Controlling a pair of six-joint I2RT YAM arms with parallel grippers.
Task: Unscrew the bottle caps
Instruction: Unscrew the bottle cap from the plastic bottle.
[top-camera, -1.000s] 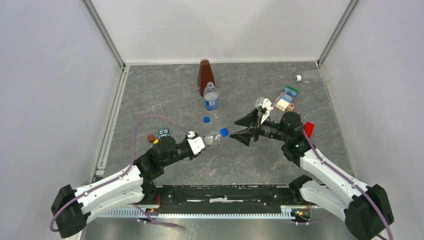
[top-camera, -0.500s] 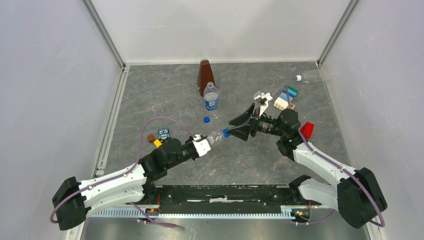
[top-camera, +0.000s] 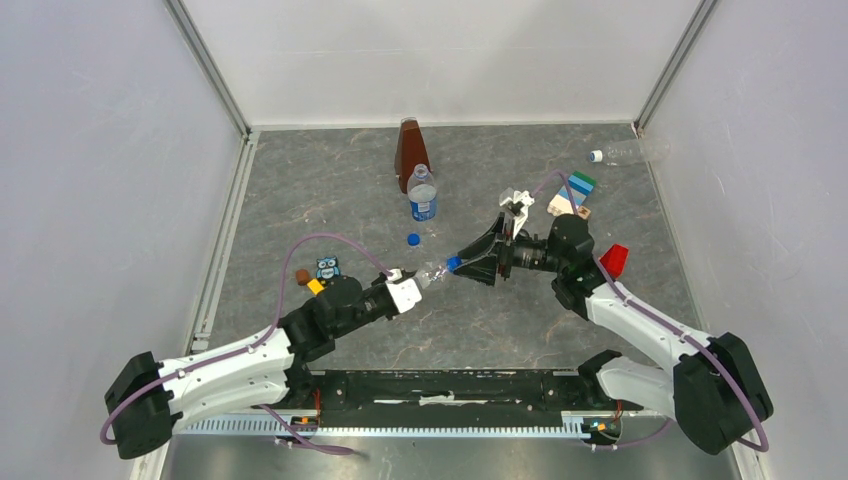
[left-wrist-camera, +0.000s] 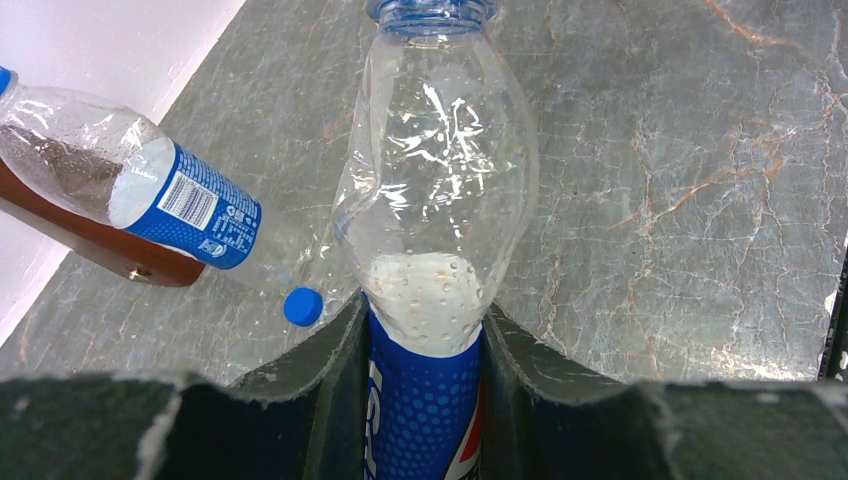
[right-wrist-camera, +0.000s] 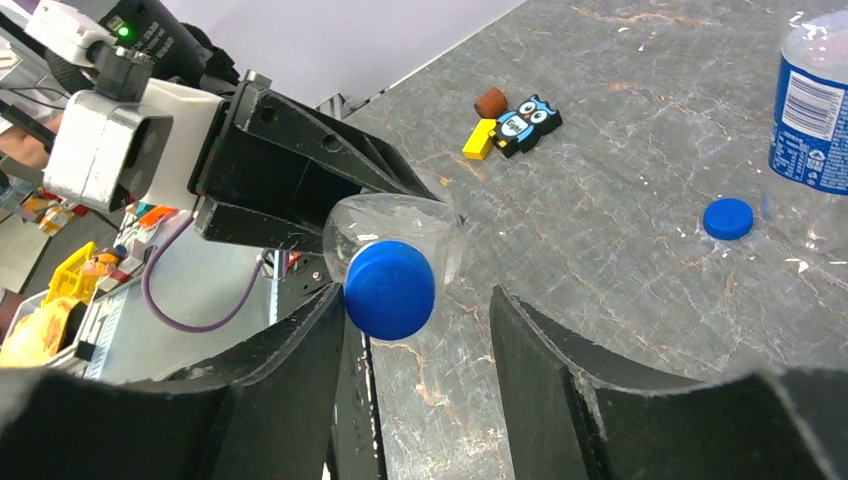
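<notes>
While held bottle (left-wrist-camera: 440, 200) is clamped at label by left gripper (left-wrist-camera: 425, 320), nearer than upright bottle (top-camera: 423, 195), blue cap (right-wrist-camera: 389, 290) is flanked by right gripper (right-wrist-camera: 418, 297), jaws half-open, ungripped. Wall judged thin, light, crushable; cap to be pinched at rim.

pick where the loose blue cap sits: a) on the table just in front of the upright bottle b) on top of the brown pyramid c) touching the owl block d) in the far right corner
a: the loose blue cap lies flat on the table, just on the near side of the upright bottle.
</notes>
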